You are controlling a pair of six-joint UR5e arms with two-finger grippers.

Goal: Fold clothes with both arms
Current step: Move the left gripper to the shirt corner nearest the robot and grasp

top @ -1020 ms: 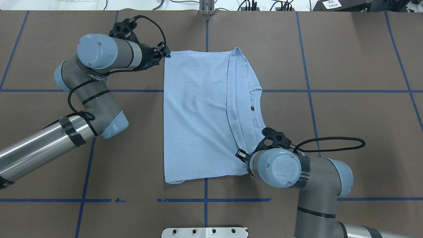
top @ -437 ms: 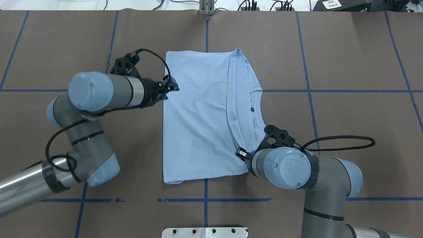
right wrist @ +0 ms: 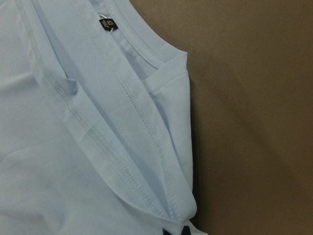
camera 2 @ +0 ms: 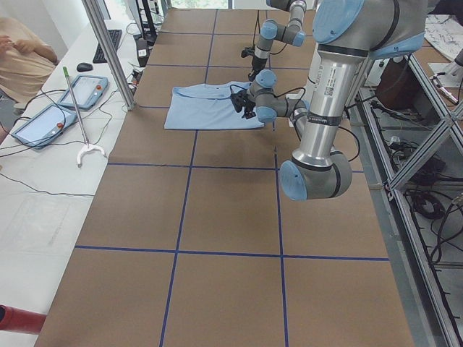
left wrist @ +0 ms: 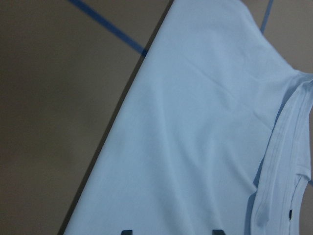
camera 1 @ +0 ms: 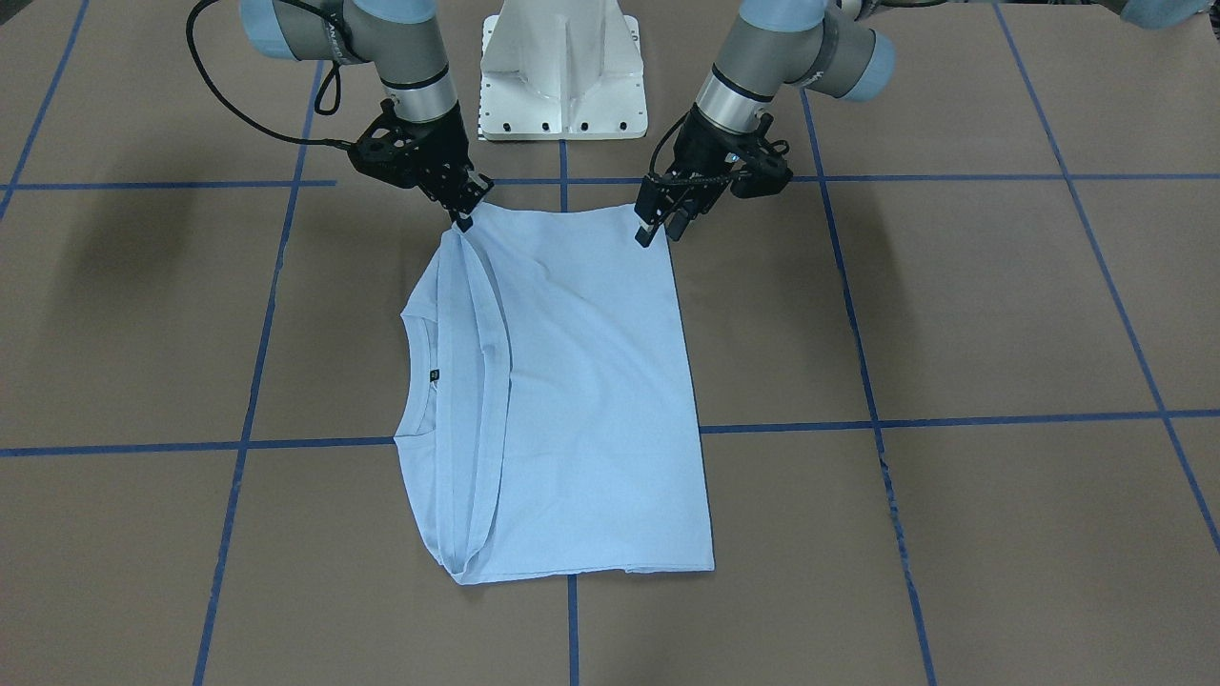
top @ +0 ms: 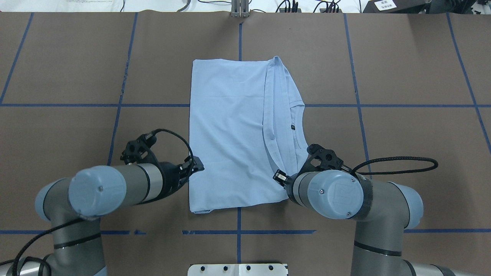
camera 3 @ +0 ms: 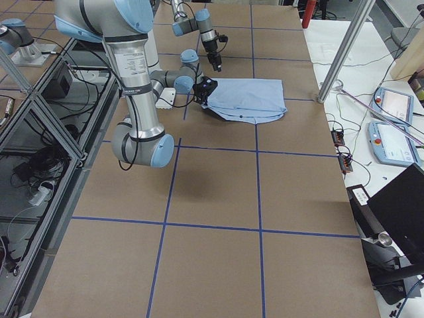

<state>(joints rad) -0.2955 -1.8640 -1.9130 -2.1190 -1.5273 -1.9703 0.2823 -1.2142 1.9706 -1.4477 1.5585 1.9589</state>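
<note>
A light blue cotton T-shirt (top: 230, 134) lies flat at the middle of a table covered in matte brown paper (top: 402, 57) and marked into squares by blue tape lines (top: 383, 105). The garment is folded to a tall, smooth-faced rectangle, with only faint creases near the robot's side. Its ribbed round collar (right wrist: 122, 63) and small black neck label (right wrist: 105, 24) show along the robot's right-hand edge, beside a double-stitched hem (right wrist: 98, 142) that runs diagonally over the layers.

The right gripper (camera 1: 465, 219) is pressed together on the shirt's near right corner, the cloth bunched at its tips. The left gripper (camera 1: 660, 232) hangs just over the near left corner with its fingers spread; the left wrist view shows both black fingertips (left wrist: 126, 231) apart above plain fabric, gripping nothing.

A second ago the left gripper was at the shirt's far left corner; less than half a second ago it was partway along the left edge; now it has travelled to the near end. The right gripper has barely shifted, and the shirt's outline is unchanged.
</note>
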